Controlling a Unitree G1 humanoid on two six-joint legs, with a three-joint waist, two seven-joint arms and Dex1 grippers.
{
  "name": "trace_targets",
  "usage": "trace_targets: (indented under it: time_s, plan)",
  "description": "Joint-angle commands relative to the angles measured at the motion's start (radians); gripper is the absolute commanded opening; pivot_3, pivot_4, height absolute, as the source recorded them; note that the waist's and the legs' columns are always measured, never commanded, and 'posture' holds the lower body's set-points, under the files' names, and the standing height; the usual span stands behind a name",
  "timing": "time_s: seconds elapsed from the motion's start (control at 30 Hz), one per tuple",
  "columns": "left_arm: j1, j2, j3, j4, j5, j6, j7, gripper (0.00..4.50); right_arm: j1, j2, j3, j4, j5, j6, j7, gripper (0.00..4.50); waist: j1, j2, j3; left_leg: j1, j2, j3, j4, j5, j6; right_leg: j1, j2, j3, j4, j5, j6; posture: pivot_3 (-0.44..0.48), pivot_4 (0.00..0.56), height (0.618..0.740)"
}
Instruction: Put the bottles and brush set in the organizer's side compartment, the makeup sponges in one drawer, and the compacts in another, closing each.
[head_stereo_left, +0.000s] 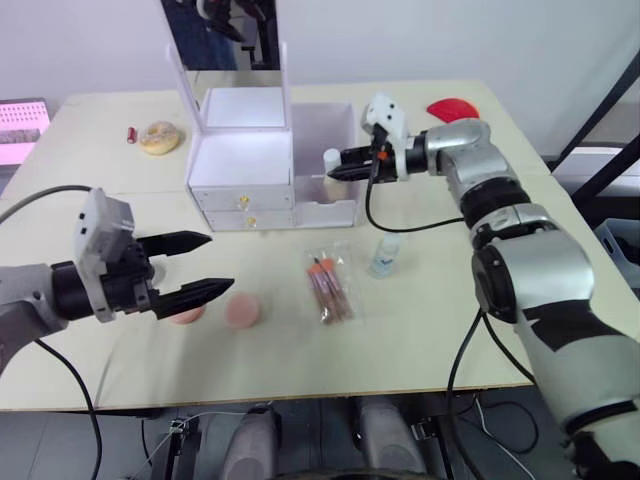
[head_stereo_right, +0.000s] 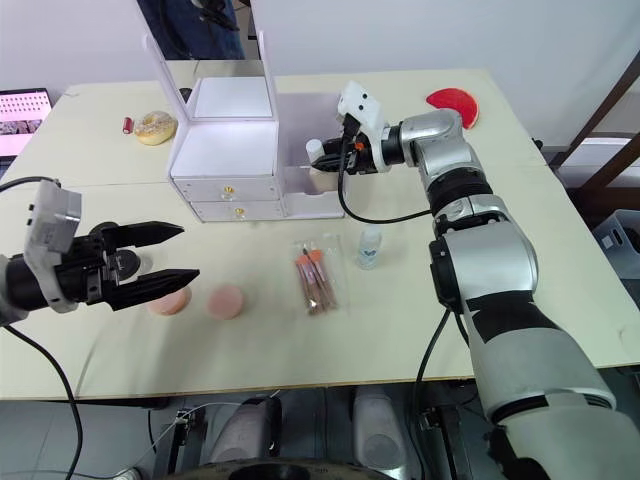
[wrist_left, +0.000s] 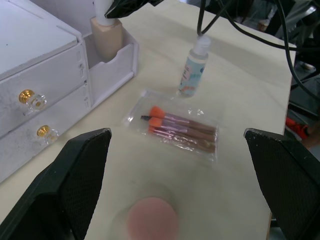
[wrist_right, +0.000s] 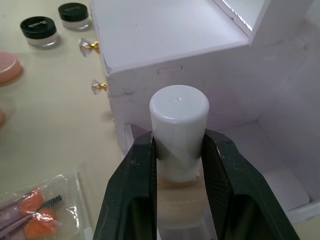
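The right gripper (wrist_right: 179, 165) pinches a foundation bottle (wrist_right: 179, 131) by its white cap, holding it upright over the open side compartment (head_stereo_left: 322, 150) of the white organizer (head_stereo_left: 245, 165); in the left wrist view the bottle's beige body sits inside the compartment's front corner, though whether it rests on the floor of the compartment cannot be told. Both drawers (head_stereo_left: 243, 197) with their gold knobs are shut. The left gripper (head_stereo_left: 190, 268) hovers with its fingers spread wide above the near left part of the table (head_stereo_left: 420, 330), holding nothing, over two pink makeup sponges (head_stereo_left: 243, 311) that lie side by side. The brush set (head_stereo_left: 328, 285), in its clear packet, lies flat on the table in front of the organizer, and a small clear spray bottle (head_stereo_left: 385, 255) stands upright just beside it, on the right. Two black-lidded jars (wrist_right: 39, 31) stand beyond the drawers in the right wrist view.
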Motion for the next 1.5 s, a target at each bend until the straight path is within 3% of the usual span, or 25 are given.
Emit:
trace_targets:
  time_s: [0.03,0.4,0.47,0.53,0.67,0.97,1.17,1.37,1.5]
  plan:
    - [-0.002,0.017,0.044,-0.020,-0.013,-0.001,-0.002,4.50,-0.002,0.009,-0.012,-0.005,-0.003,-0.015,-0.019,0.75,0.000,0.000,0.000,0.000,0.000,0.000,0.000,0.000,0.000,0.000,0.000,0.000,0.000,0.000,0.000,0.000,0.150,0.739]
    - [-0.010,0.026,0.042,-0.016,-0.019,0.002,-0.003,4.50,0.012,0.016,-0.015,0.014,-0.033,-0.002,-0.074,0.75,0.000,0.000,0.000,0.000,0.000,0.000,0.000,0.000,0.000,0.000,0.000,0.000,0.000,0.000,0.000,0.000,0.150,0.739]
    - [-0.012,0.027,0.041,-0.014,-0.020,0.002,-0.003,4.50,0.006,0.017,-0.020,0.011,-0.029,0.001,-0.069,1.76,0.000,0.000,0.000,0.000,0.000,0.000,0.000,0.000,0.000,0.000,0.000,0.000,0.000,0.000,0.000,0.000,0.150,0.739]
    - [-0.015,0.028,0.039,-0.012,-0.021,0.003,-0.003,4.50,-0.003,0.017,-0.029,0.005,-0.019,0.005,-0.055,2.38,0.000,0.000,0.000,0.000,0.000,0.000,0.000,0.000,0.000,0.000,0.000,0.000,0.000,0.000,0.000,0.000,0.150,0.739]
    - [-0.022,0.027,0.031,-0.005,-0.018,0.002,-0.005,4.50,-0.024,0.015,-0.049,-0.009,0.000,0.016,-0.016,4.49,0.000,0.000,0.000,0.000,0.000,0.000,0.000,0.000,0.000,0.000,0.000,0.000,0.000,0.000,0.000,0.000,0.150,0.739]
    - [-0.035,0.027,0.020,0.006,-0.012,0.002,-0.013,4.50,-0.081,-0.020,-0.090,-0.086,0.073,0.094,0.134,4.49,-0.001,0.000,0.000,0.000,0.000,0.000,0.000,0.000,0.000,0.000,0.000,0.000,0.000,0.000,0.000,0.000,0.150,0.739]
    - [-0.019,0.044,0.065,0.047,0.010,-0.005,-0.042,4.50,-0.053,-0.129,-0.140,-0.339,0.184,0.295,0.225,4.49,0.005,0.000,0.000,-0.001,0.000,0.000,0.000,0.000,0.000,0.000,0.000,0.000,0.000,0.000,0.000,0.000,0.150,0.739]
    - [0.109,0.070,0.253,0.211,0.105,-0.030,-0.134,4.50,0.259,-0.369,-0.217,-0.896,0.320,0.660,0.194,4.49,0.010,-0.001,-0.001,-0.001,0.000,-0.001,-0.001,-0.001,0.001,0.000,0.000,-0.001,0.000,-0.002,0.003,0.000,0.150,0.739]
    - [0.192,0.089,0.344,0.396,0.223,-0.103,-0.209,4.50,0.516,-0.510,-0.320,-1.149,0.408,0.818,0.144,4.49,0.006,0.001,0.000,-0.001,0.000,0.000,-0.001,-0.001,0.002,0.000,0.000,0.000,-0.001,-0.003,0.003,0.000,0.150,0.739]
